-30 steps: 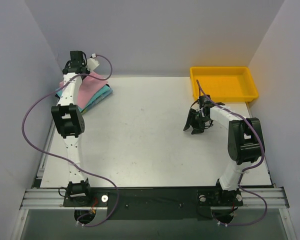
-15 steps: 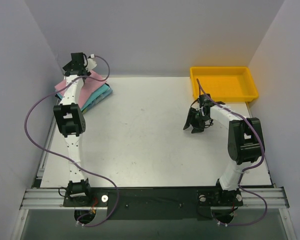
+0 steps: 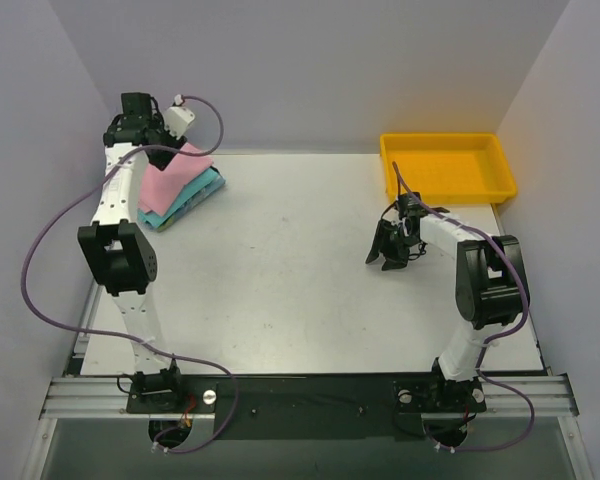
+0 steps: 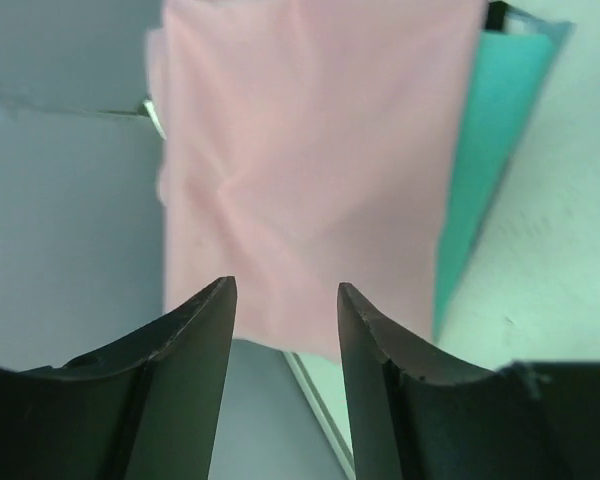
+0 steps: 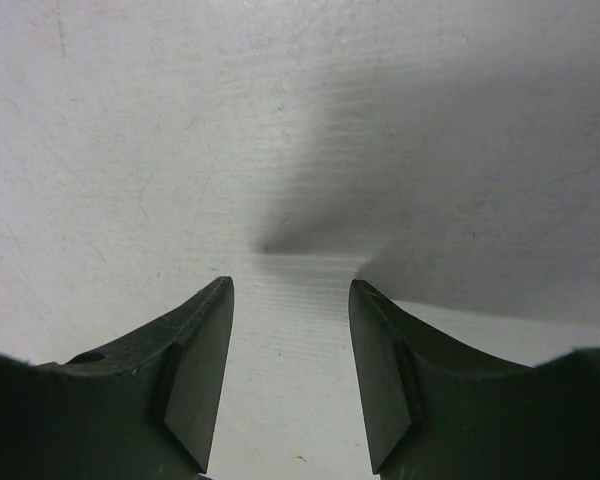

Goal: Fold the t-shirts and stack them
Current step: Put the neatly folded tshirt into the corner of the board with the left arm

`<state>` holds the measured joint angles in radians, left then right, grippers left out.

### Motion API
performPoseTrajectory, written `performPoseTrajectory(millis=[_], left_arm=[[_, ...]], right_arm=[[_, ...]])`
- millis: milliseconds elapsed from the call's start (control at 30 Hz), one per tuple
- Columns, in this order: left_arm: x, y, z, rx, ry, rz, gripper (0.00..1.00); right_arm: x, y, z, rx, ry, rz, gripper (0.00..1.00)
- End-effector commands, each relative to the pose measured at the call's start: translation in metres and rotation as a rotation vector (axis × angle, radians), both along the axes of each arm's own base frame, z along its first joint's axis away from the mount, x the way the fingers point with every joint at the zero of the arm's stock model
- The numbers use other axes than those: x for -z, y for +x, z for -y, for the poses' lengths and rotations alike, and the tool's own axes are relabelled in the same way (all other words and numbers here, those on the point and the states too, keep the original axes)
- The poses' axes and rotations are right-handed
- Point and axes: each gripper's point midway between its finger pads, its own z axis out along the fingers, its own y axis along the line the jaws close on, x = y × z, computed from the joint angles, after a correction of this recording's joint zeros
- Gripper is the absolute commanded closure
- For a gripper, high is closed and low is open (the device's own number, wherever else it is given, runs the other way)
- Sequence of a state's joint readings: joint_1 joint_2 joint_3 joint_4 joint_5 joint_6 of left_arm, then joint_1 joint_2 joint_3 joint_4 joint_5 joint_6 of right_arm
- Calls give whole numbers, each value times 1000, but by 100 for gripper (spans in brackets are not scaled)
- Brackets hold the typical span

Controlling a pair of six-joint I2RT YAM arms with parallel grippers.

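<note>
A folded light pink t-shirt (image 3: 168, 186) lies on top of a teal-green one (image 3: 192, 200) at the table's far left; a thin blue edge (image 3: 218, 183) shows along the pile's right side. My left gripper (image 3: 166, 155) hovers over the pile's back end. In the left wrist view it (image 4: 286, 288) is open and empty, with the pink t-shirt (image 4: 310, 170) and the teal one (image 4: 490, 150) below it. My right gripper (image 3: 390, 252) stands right of centre. Its wrist view shows it (image 5: 291, 287) open over bare table.
A yellow plastic tray (image 3: 500, 185) sits at the far right corner, behind the right arm. Grey walls close in the table on the left, back and right. The left arm's purple cable (image 3: 50, 235) loops out past the table's left edge.
The left gripper has opened and let go of the pink t-shirt, which now lies flat on the pile. The left arm has swung back and to the left. The right arm is still.
</note>
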<state>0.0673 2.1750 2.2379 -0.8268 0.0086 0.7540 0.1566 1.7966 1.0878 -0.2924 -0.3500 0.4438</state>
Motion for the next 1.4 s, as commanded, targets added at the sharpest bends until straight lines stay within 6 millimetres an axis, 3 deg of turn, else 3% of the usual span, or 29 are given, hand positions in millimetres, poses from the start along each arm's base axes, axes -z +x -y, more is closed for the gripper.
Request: performPoseTrajectory(millis=[0, 133, 333, 467, 633, 733, 867, 1067, 1100, 1133, 1167, 1200, 1367], left_arm=[[36, -63, 6, 48, -123, -206, 43], [67, -86, 4, 114, -30, -209, 35], [94, -78, -19, -3, 45, -213, 32], [95, -66, -21, -24, 69, -161, 33], [82, -59, -31, -64, 131, -83, 41], [89, -57, -36, -50, 155, -89, 47], [103, -64, -30, -39, 116, -156, 50], [107, -72, -24, -20, 91, -189, 47], [107, -72, -25, -19, 98, -189, 48], [107, -71, -27, -19, 107, -178, 68], [106, -71, -33, -34, 132, -174, 95], [102, -69, -38, -51, 146, -159, 100], [78, -68, -56, -52, 210, -140, 100]], right_arm=[[-5, -8, -4, -6, 23, 13, 55], [0, -12, -8, -6, 39, 9, 55], [3, -16, -7, -11, 39, 3, 55], [4, -15, -7, -11, 40, 0, 55], [5, -14, -8, -12, 46, -3, 55], [5, -12, -9, -14, 51, -6, 55], [4, -9, -11, -14, 56, -5, 55], [6, -11, -10, -17, 50, -12, 55], [7, -12, -10, -16, 48, -17, 55], [7, -12, -10, -17, 49, -19, 55], [7, -12, -10, -17, 50, -17, 55], [8, -12, -10, -18, 49, -20, 55], [6, -12, -8, -15, 44, -13, 55]])
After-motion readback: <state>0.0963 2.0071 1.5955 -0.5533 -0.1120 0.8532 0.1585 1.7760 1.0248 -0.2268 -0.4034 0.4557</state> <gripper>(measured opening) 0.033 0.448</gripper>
